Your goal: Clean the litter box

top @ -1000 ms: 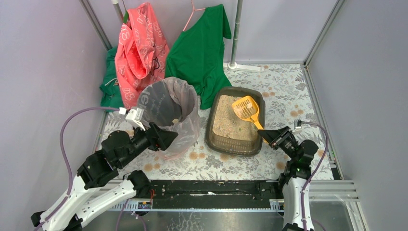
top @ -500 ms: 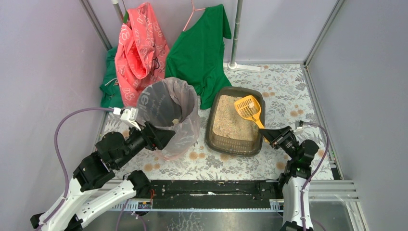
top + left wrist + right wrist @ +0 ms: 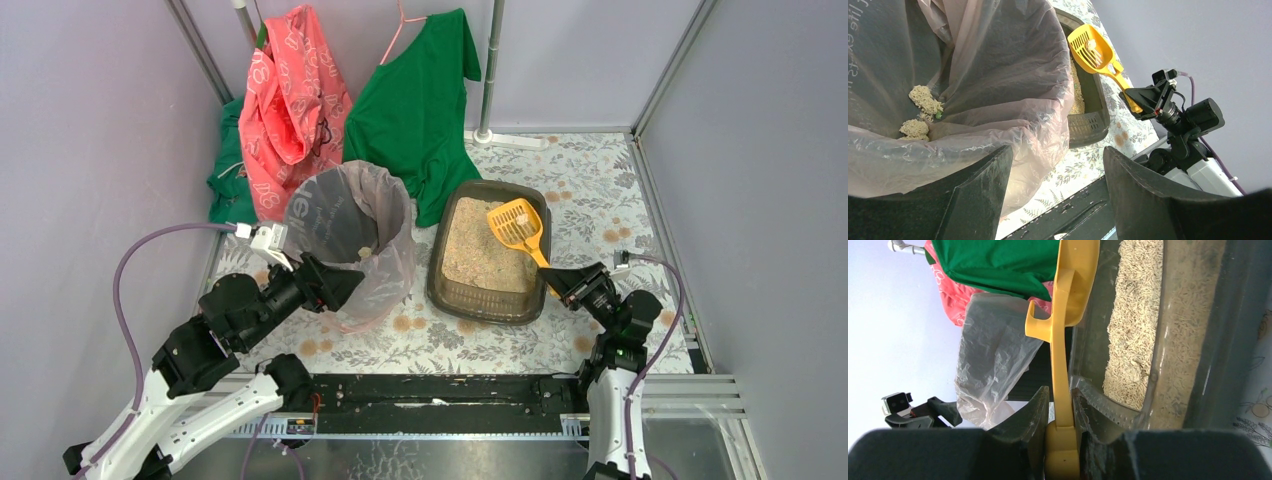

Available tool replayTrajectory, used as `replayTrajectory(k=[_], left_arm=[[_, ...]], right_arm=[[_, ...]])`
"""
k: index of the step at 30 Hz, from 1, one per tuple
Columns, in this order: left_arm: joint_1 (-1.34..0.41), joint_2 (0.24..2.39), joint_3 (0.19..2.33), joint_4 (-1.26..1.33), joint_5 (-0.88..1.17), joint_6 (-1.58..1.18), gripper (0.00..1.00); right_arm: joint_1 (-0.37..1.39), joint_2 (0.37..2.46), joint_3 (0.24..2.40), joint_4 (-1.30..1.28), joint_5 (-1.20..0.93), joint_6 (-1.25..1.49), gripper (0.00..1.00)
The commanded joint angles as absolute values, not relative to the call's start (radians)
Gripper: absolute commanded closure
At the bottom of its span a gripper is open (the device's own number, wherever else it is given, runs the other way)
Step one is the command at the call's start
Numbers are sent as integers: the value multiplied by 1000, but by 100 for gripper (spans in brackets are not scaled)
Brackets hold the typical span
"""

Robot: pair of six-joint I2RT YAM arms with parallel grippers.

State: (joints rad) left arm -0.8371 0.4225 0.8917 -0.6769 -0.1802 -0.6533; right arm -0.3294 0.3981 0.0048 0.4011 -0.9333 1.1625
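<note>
Looking from the near edge, I count two arms. The right gripper [image 3: 556, 279] is pinched tight on the handle of the one yellow scoop [image 3: 514, 226]. The left gripper [image 3: 340, 284] hangs with its fingers spread wide and nothing between them, just beside the near side of the bin [image 3: 300, 197].

Past the grippers, on the flowered table cover [image 3: 450, 345], stand one bin and one litter box [image 3: 480, 301] side by side. The box is to the right of the bin, and its near right corner is just ahead of the right gripper. The scoop head is lifted over the far right part of the litter, and I can make out one pale lump [image 3: 1091, 46] in it. The clear bag liner [image 3: 998, 60] has two clumps [image 3: 924, 101] lying in its bottom.

I judge this to be the carrying step, with a load sifted out and raised but not yet dumped. The next move calls for swinging the scoop leftward over the box wall. It must stay level until the head is above the bin's mouth, and then it can be tipped. The open left gripper looks placed to steady the bag, though I cannot tell whether it touches it.

Farthest back hang one pink garment [image 3: 290, 100] and one green shirt [image 3: 415, 110]. More green cloth [image 3: 228, 175] shows behind the pink one.
</note>
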Motion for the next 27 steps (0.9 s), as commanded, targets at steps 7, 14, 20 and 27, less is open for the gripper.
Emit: replayTrajectory(k=[7,14,20,27], left_arm=[[-843,418,927,-639,-178,-637,25],[-843,407,928,-646,-180,-636,25],[-844,406,916,-647,-182,-637,25],[-843,397,907,-655,-200,-646,25]], right_arm=[[-316,396,87,313,-944,1073,100],[-293,393,114,235,-892,1008,100],[-290,378,155,253,-932,1034,100],[-290,426,252,392,-962,1231,100]])
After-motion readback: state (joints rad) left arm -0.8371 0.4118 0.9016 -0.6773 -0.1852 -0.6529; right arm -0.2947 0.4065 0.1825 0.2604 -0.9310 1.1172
